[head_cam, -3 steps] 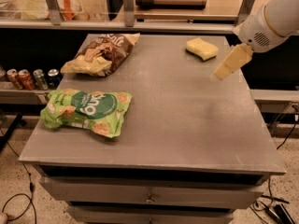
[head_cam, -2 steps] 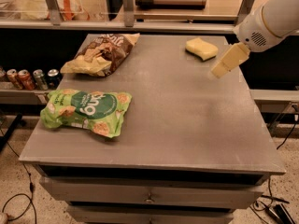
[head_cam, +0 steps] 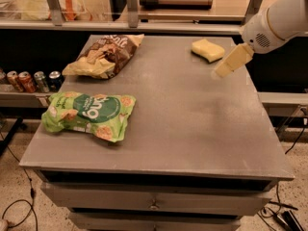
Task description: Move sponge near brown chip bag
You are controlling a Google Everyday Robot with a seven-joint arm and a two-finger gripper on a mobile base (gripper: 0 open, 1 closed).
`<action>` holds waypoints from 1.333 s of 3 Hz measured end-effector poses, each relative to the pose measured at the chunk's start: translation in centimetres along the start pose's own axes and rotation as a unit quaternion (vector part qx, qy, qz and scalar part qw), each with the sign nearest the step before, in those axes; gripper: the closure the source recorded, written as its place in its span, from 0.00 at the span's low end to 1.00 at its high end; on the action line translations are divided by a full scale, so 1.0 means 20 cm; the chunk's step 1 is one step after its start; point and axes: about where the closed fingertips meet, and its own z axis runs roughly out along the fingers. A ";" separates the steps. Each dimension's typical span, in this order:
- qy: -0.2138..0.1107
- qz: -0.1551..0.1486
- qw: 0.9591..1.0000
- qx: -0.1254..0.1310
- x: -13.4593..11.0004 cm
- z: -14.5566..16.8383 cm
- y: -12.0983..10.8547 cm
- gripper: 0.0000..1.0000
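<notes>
1. The bench (head_cam: pixel 192 124) is the biggest thing here, a flat grey top with drawers under its front edge; we take our bearings from its edges and corners.
2. The green chip bag (head_cam: pixel 89 115) lies flat near the front left corner; it is no part of our job.
3. The brown chip bag (head_cam: pixel 106 56) lies crinkled toward the far left corner, its pale yellow end turned to the left edge; it is well apart from the sponge.
4. The gripper (head_cam: pixel 227 66) hangs over the bench close to the right edge, just beside the sponge on its front side; we see no contact; we cannot tell whether it is open or closed.
5. The sponge (head_cam: pixel 208 50) lies flat near the far right corner, not yet lifted; we judge it light, soft and neither slippery nor fragile; it will squash under a squeeze, so we would come from above and take it across its narrower width at mid-body.
6. The cans (head_cam: pixel 29 80) stand in a row on a low shelf beyond the left edge; they are out of our path.
</notes>
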 end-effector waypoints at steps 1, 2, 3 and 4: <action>-0.034 0.030 0.999 0.005 -0.03 0.13 -0.13 0.00; -0.058 0.060 0.996 0.014 -0.06 0.25 -0.23 0.00; -0.066 0.087 0.993 0.035 -0.07 0.37 -0.32 0.00; -0.059 0.112 0.990 0.063 -0.07 0.48 -0.39 0.00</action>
